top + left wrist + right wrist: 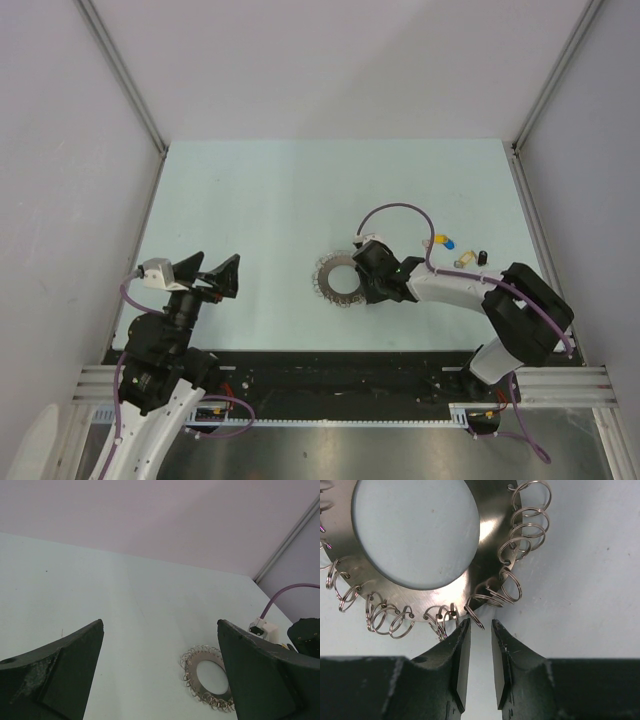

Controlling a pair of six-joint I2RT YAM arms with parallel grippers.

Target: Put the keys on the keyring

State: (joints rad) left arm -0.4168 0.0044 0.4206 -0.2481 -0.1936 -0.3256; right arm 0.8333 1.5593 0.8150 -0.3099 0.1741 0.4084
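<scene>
The keyring (325, 281) is a flat silvery ring with a wide hole and many small wire loops along its edge, lying mid-table. My right gripper (363, 284) is at its right edge. In the right wrist view its jaws (480, 626) stand slightly apart, and one small loop (476, 619) of the keyring (485, 545) pokes between the tips. The keys lie loose right of it: two yellow ones (436, 240), a blue one (449, 244) and a black one (481, 257). My left gripper (211, 271) is wide open and empty, well left of the keyring (191, 667).
A purple cable (400, 208) loops over the right arm. Grey walls close in the pale table (260, 200) on the left, right and far sides. A black rail (330, 365) runs along the near edge.
</scene>
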